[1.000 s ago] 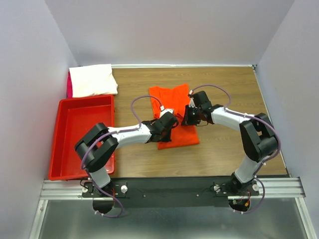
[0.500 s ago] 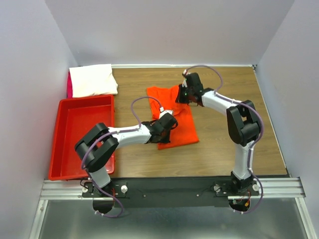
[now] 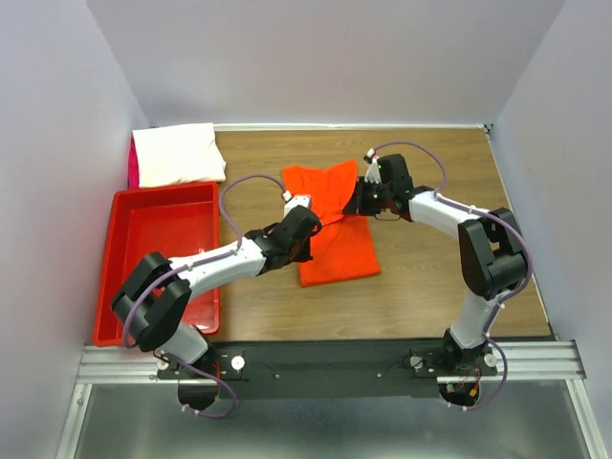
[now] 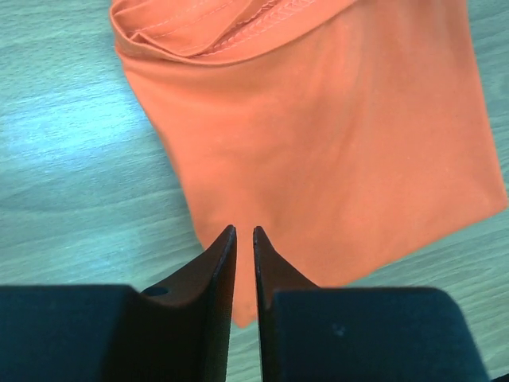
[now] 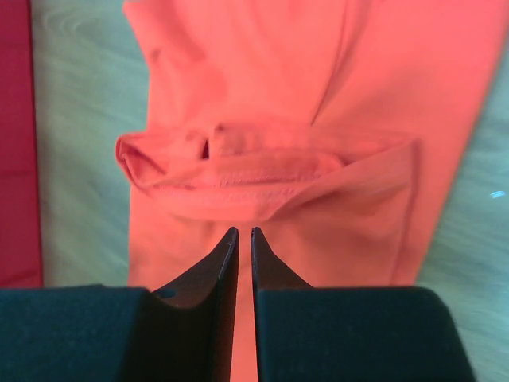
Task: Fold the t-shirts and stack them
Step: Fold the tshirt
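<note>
The shirt (image 3: 337,234) lies in the middle of the table (image 3: 430,287). Left of it sits the bin (image 3: 158,251), and a folded shirt (image 3: 178,153) lies right behind that, far left.

The fingers (image 5: 208,280), a narrow slit apart, point at the orange-red t-shirt (image 5: 278,79), bunched into a ridge, on the table (image 5: 75,103).

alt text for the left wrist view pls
A folded orange-red cloth t-shirt lies on a wood-grain table, its hemmed edge bunched at the top. The left gripper is over its near edge, jaws barely apart, holding nothing.
</note>
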Controlling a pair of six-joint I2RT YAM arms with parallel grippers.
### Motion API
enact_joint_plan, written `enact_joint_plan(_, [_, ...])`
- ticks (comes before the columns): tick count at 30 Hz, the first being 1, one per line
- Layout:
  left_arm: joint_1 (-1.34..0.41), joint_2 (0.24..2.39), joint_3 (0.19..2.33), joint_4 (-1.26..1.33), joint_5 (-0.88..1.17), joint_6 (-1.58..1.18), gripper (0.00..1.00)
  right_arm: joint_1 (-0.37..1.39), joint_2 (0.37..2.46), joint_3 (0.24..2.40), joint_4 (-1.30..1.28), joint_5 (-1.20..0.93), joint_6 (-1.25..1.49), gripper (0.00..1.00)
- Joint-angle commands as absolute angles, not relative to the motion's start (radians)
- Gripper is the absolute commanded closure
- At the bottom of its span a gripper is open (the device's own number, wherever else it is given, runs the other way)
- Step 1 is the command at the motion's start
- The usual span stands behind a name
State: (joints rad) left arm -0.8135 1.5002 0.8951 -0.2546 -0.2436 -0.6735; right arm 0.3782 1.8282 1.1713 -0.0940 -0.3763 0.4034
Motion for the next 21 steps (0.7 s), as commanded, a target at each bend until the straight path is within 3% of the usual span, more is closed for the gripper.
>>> enact_joint_plan(1, [-0.816,1.520,0.885,-0.203,-0.233,-0.669,0.77,0.391,1.819,1.060,-0.006,-0.489,0.443,0.82])
enact_joint_plan(11, [-0.816,1.635,0.923,-0.176,-0.172,-0.657,0.76,0.391,1.890,1.012,0.126,-0.419,0.497,0.81])
enact_joint_plan(21, [-0.816,1.623,0.902,-0.187,-0.163,-0.658,0.76,0.391,2.006,1.186,0.138,-0.445,0.511,0.81])
